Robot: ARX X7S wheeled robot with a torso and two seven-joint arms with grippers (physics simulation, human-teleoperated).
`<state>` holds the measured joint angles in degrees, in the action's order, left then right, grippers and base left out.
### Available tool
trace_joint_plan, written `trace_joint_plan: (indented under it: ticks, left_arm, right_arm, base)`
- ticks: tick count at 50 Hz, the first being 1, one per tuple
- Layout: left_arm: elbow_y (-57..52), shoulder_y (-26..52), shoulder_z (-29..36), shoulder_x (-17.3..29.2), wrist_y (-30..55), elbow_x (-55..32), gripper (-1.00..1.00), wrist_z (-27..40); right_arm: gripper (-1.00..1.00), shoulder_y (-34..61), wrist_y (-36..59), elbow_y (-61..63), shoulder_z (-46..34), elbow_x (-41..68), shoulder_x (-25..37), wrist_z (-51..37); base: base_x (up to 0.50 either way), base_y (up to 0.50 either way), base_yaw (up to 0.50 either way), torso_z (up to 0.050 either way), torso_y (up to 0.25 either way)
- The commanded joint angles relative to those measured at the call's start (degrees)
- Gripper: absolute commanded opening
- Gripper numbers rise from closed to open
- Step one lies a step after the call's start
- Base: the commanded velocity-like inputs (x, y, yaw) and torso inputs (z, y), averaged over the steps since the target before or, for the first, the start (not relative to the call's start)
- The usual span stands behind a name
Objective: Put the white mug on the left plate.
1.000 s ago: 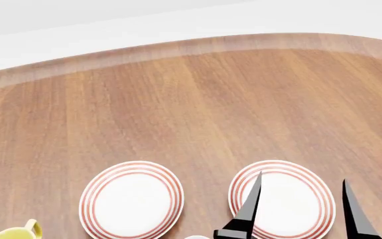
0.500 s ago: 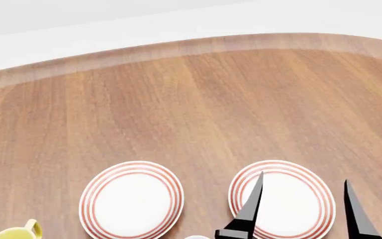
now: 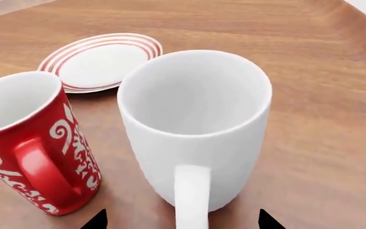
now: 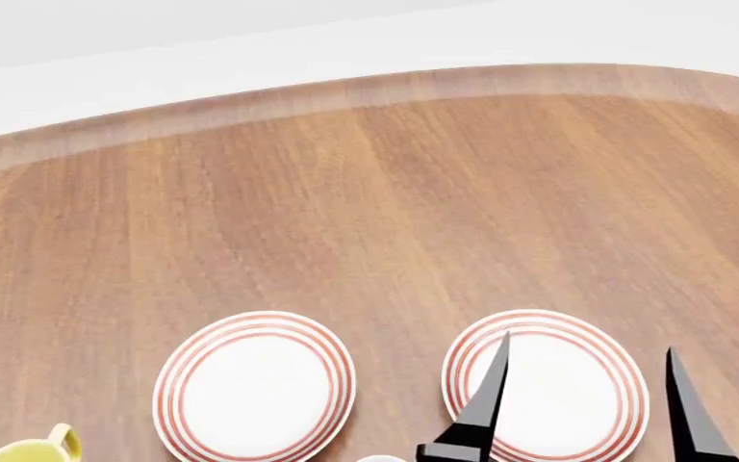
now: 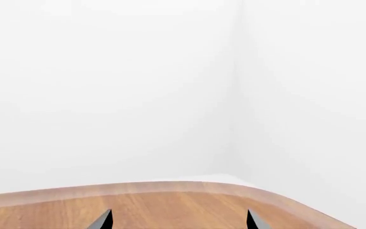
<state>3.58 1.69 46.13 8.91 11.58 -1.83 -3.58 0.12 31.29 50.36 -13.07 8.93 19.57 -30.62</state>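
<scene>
The white mug (image 3: 196,119) stands upright on the wooden table, tall and glossy, its loop handle pointing toward my left gripper (image 3: 181,222). That gripper is open, its two dark fingertips (image 3: 97,222) wide apart on either side of the handle and touching nothing. The left plate (image 4: 254,387) lies flat and bare in the head view, white with red rings. A small white sliver (image 4: 380,459) at that view's lower edge may be the mug's rim. My right gripper (image 4: 584,409) hangs open over the other plate (image 4: 562,332), holding nothing.
A red patterned mug (image 3: 34,138) stands close beside the white mug. One ringed plate (image 3: 100,59) lies beyond both mugs; I cannot tell which plate it is. A yellow mug handle (image 4: 49,445) shows at the head view's lower left. The right wrist view shows the table's far edge (image 5: 170,188) and white walls.
The right gripper's fingers have drifted very slightly to the right in the head view. Plates and mugs stay where they were.
</scene>
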Motion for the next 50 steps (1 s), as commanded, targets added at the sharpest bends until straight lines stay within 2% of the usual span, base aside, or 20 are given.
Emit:
trace_joint_plan:
  ticks: [1,5,6,29,50]
  left_arm:
    - [1.14,0.76,0.77,-0.72,-0.07,0.12,1.0,0.34]
    - [2.76,0.97,1.15,-0.98,-1.24,0.27,1.0,0.45]
    - [2.77,0.98,1.17,-0.98,-1.25,0.21,-1.0,0.46]
    - [0.2,0.96,1.98,0.3,-0.67,0.01,-1.0,0.94]
    - [-21.53,0.34,3.62,3.6,8.86,2.58,-1.0,2.16]
  right_arm:
    - [1.0,0.03,-0.07,0.01,-0.02,0.16,0.22,-0.27]
    - [1.0,0.1,0.06,0.06,-0.01,0.3,0.29,-0.34]
    - [1.0,0.08,-0.01,0.0,-0.02,0.29,0.31,-0.36]
    - [1.0,0.3,-0.13,-0.13,-0.42,0.59,0.62,-0.75]
    - [1.0,0.53,0.53,0.67,-0.6,0.97,0.92,-1.31]
  base:
    - [0.0,0.0,0.0,0.0,0.0]
    - [0.0,0.0,0.0,0.0,0.0]
    - [0.0,0.0,0.0,0.0,0.0]
    - [0.0,0.0,0.0,0.0,0.0]
    - [0.0,0.0,0.0,0.0,0.0]
